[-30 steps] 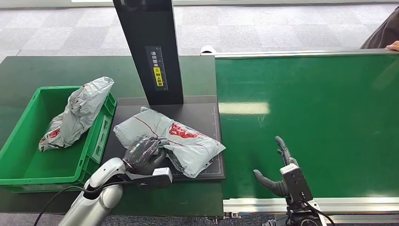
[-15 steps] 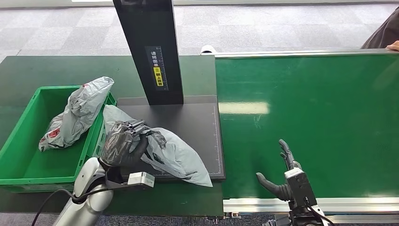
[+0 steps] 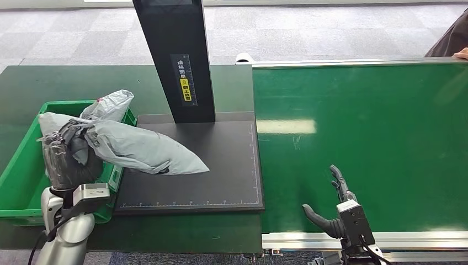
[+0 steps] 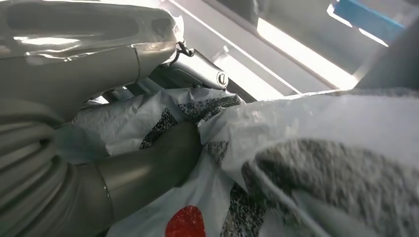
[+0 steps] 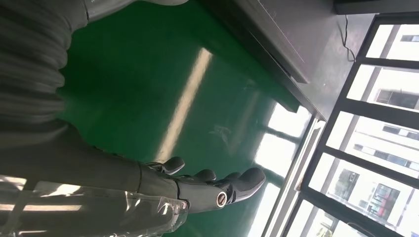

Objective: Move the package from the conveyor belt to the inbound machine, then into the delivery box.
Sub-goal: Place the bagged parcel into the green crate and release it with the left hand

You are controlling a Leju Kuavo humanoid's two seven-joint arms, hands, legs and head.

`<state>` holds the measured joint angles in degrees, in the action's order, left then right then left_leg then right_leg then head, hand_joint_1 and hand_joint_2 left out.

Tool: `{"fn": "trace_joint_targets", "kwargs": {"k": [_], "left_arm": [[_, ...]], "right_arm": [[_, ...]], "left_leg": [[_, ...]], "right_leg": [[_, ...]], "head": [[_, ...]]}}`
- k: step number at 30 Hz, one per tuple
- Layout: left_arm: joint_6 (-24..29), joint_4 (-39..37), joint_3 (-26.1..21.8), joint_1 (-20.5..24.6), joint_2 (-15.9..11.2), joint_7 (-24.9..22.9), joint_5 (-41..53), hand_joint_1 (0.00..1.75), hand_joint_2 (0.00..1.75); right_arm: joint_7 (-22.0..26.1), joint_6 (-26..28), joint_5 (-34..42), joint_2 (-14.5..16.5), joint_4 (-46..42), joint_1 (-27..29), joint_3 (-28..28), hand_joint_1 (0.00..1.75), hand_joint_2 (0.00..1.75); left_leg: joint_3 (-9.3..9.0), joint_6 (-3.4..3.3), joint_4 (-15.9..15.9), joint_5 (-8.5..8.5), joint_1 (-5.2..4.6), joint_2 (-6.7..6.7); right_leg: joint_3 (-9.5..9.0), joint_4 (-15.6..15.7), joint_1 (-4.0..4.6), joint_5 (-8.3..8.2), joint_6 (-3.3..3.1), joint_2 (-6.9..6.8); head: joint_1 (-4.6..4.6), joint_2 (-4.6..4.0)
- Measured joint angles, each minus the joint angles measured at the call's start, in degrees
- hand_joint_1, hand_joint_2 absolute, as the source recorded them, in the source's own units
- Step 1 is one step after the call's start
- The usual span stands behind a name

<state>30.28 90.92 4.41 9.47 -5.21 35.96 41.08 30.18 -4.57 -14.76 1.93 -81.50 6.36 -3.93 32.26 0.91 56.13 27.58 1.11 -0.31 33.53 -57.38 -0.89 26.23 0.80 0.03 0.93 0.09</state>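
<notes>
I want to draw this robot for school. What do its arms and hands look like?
Its arms are shiny silver tubes. The left hand is dark and wrapped in crinkly clear plastic, with a small silver box at the wrist and a black cable along the arm. The right hand has dark grey fingers, a thick thumb and a boxy silver-and-black wrist with thin cables.

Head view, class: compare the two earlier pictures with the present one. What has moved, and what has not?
The left hand, gripping the grey plastic mailer package, lifted it off the black scanner platform and carried it left over the green plastic crate. The second grey mailer in the crate, the right hand over the green conveyor belt and the black post stayed put.
</notes>
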Motion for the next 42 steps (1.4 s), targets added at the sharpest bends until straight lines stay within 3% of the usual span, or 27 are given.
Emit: {"fn": "trace_joint_targets", "kwargs": {"k": [9, 15, 24, 28, 32, 42], "left_arm": [[1.76, 0.06, -7.01, -0.49, 0.67, -0.46, -0.60, 1.75, 1.75], [4.36, 0.06, -11.06, -0.50, 2.12, -3.16, -1.15, 1.75, 1.75], [0.99, -2.45, -17.96, 0.01, 4.22, -7.27, -2.37, 1.75, 1.75], [-0.71, -3.95, -19.38, 0.68, 4.64, -10.77, -0.06, 1.75, 0.00], [-2.26, -8.39, -21.35, 2.65, 4.76, -17.64, 4.83, 1.75, 0.00], [-3.43, -15.18, -23.76, 5.53, 4.01, -21.82, 12.52, 1.75, 0.00]], "right_arm": [[-0.03, 0.24, 0.05, 0.21, 0.00, -0.11, 0.00, 0.00, 1.75], [-0.19, 0.39, -0.05, 0.45, 0.00, -0.12, 0.13, 0.00, 1.75], [-0.20, 0.55, -0.08, 0.61, 0.00, -0.44, 0.22, 0.00, 1.75], [-0.26, 0.67, -0.26, 0.80, 0.00, -0.51, 0.24, 0.00, 1.75], [-0.49, 0.80, -0.95, 1.26, 0.00, -0.70, 0.21, 0.00, 1.75], [-0.90, 0.80, -1.16, 1.42, 0.00, -0.83, 0.20, 0.00, 1.75]], "left_leg": [[0.01, 0.00, 0.00, 0.00, 0.00, -0.01], [0.01, 0.00, 0.00, 0.00, 0.00, 0.00], [0.01, 0.00, 0.00, 0.00, 0.00, 0.01], [0.02, 0.00, 0.00, 0.00, 0.00, -0.01], [0.02, 0.00, 0.00, 0.00, 0.01, 0.03], [0.03, 0.00, 0.00, 0.00, 0.00, 0.01]], "right_leg": [[0.00, 0.00, 0.00, 0.00, 0.00, 0.00], [0.01, 0.00, 0.00, 0.00, 0.00, 0.00], [0.02, 0.00, 0.01, 0.01, 0.00, 0.00], [0.02, 0.00, 0.00, 0.01, 0.00, 0.00], [0.03, 0.00, 0.01, 0.00, -0.01, 0.02], [0.03, 0.00, 0.00, 0.01, -0.01, 0.02]], "head": [[-0.02, 0.00], [-0.01, 0.00], [-0.02, 0.00], [-0.02, 0.00], [-0.01, 0.00], [-0.01, 0.00]]}}
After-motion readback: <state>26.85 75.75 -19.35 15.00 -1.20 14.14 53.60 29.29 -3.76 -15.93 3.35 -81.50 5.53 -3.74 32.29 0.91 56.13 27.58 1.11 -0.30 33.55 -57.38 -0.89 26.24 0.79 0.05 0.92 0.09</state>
